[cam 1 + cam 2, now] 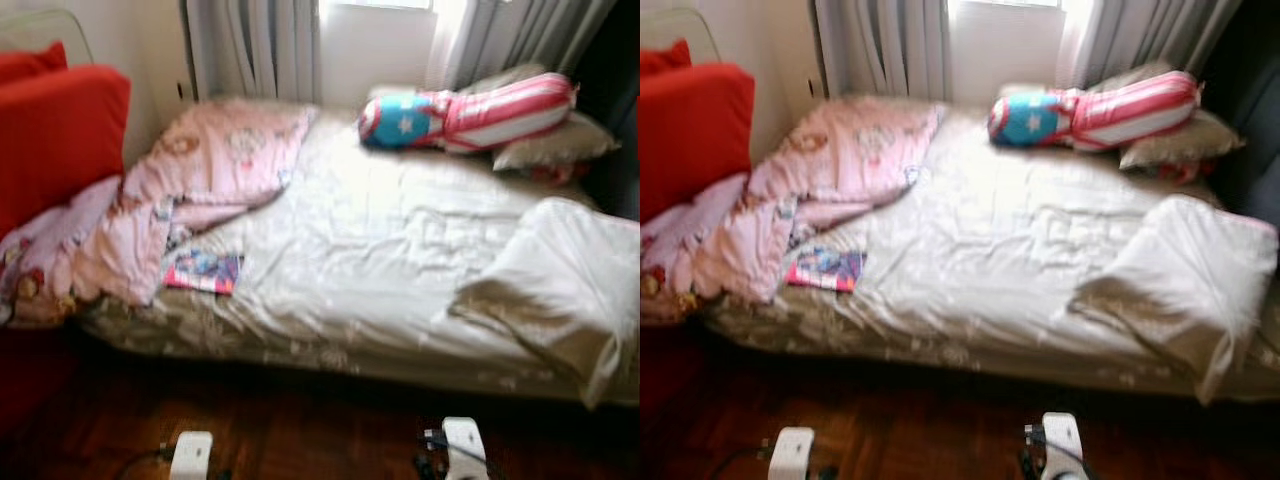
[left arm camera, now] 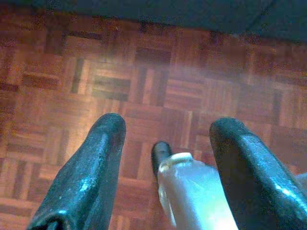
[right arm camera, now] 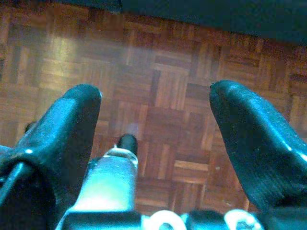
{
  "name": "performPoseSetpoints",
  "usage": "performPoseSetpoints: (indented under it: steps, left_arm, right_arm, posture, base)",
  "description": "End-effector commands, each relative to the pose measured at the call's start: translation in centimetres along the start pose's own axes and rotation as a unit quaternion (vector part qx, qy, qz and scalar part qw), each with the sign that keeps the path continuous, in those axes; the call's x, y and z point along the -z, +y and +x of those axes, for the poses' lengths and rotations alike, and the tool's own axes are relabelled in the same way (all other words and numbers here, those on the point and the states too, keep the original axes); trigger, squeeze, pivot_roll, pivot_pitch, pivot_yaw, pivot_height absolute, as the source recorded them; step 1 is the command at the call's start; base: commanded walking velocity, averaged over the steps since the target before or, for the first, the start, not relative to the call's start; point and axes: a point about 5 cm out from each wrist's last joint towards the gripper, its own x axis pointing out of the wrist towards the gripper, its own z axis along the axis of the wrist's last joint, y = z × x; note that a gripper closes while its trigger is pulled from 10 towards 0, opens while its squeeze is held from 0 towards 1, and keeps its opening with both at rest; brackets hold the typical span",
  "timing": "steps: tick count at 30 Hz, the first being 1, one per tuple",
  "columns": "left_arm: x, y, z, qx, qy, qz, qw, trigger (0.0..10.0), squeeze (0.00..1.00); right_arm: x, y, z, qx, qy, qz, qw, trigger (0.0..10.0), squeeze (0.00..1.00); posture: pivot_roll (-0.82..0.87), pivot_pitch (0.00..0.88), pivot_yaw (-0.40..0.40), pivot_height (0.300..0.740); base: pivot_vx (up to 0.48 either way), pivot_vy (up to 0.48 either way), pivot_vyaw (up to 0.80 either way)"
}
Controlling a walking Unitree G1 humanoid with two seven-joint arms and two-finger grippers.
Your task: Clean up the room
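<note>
A bed (image 1: 300, 345) with a rumpled white duvet (image 1: 400, 240) stands before me. A pink quilt (image 1: 190, 180) lies bunched on its left side and spills over the edge. A colourful book (image 1: 204, 270) rests on the mattress by the quilt. A red, white and blue bolster (image 1: 470, 115) lies at the head, on beige pillows (image 1: 555, 140). A pale blanket lies at the right edge. Both arms hang low over the floor. My left gripper (image 2: 170, 122) is open with nothing between its fingers. My right gripper (image 3: 156, 88) is open too.
Red cushions (image 1: 55, 130) stand at the left beside the bed. Grey curtains (image 1: 255, 45) and a bright window are behind the bed. Dark parquet floor (image 1: 310, 430) runs between me and the bed. A dark shape fills the far right.
</note>
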Motion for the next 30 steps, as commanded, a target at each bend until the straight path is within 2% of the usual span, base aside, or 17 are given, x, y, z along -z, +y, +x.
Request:
performPoseSetpoints:
  steps: [1,15,30]
  left_arm:
    - [0.44,-0.57,-0.06,0.006,0.01,-0.005,1.0,10.0,0.0]
    - [0.32,-0.37,0.04,0.011,0.017,-0.001,1.0,10.0,0.0]
    - [0.24,-0.84,0.08,0.018,0.014,0.001,1.0,10.0,0.0]
  right_arm:
    - [0.16,-0.68,-0.12,0.01,0.002,0.001,1.0,10.0,0.0]
    - [0.04,-0.47,-0.07,0.009,-0.002,0.007,1.0,10.0,0.0]
    - [-0.02,-0.67,-0.08,0.014,-0.001,0.006,1.0,10.0,0.0]
  posture:
    - [0.04,0.011,-0.072,0.74]
    - [0.05,0.032,-0.06,0.74]
    - [0.06,0.039,-0.074,0.74]
  base:
    - [0.0,0.0,0.0]
    - [0.0,0.0,0.0]
    - [0.293,0.0,0.0]
